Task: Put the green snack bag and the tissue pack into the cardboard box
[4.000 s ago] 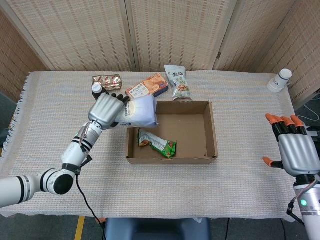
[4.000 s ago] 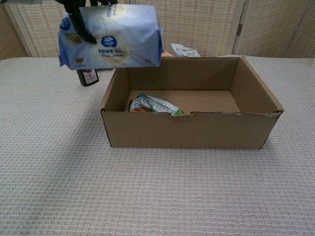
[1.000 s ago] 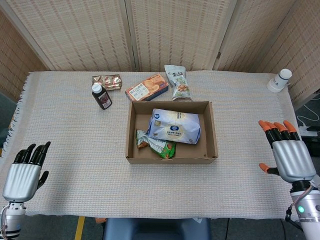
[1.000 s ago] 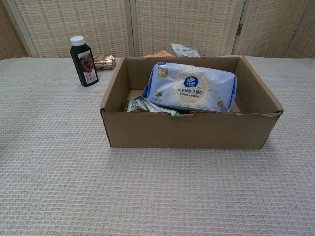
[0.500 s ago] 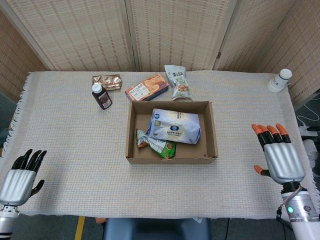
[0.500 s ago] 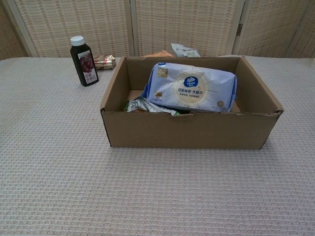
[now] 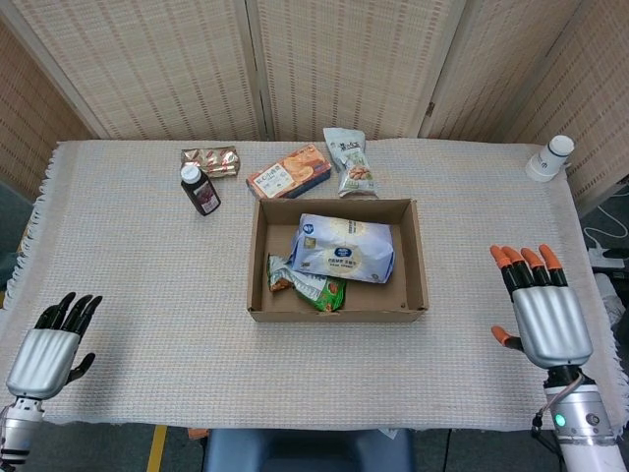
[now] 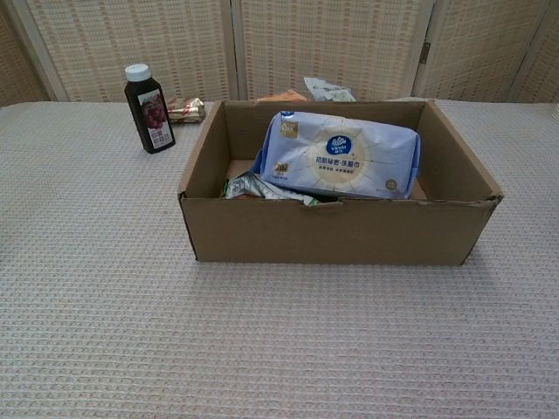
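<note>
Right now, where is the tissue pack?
In the head view, the tissue pack lies inside the cardboard box, partly over the green snack bag.

The tissue pack point(image 7: 343, 248) and snack bag point(image 7: 309, 284) lay together inside the box point(image 7: 421, 265) at the table's point(image 7: 128, 265) centre, the bag nearer the front-left corner. A bottle point(image 7: 200, 189) stood behind the box, to its left.

One box point(image 7: 421, 261), one tissue pack point(image 7: 342, 248), two snack bags point(image 7: 313, 285) point(image 7: 350, 163), one cracker box point(image 7: 289, 171), two bottles point(image 7: 200, 188) point(image 7: 549, 157), one foil packet point(image 7: 210, 159), two robot hands point(image 7: 44, 356) point(image 7: 546, 313).
</note>
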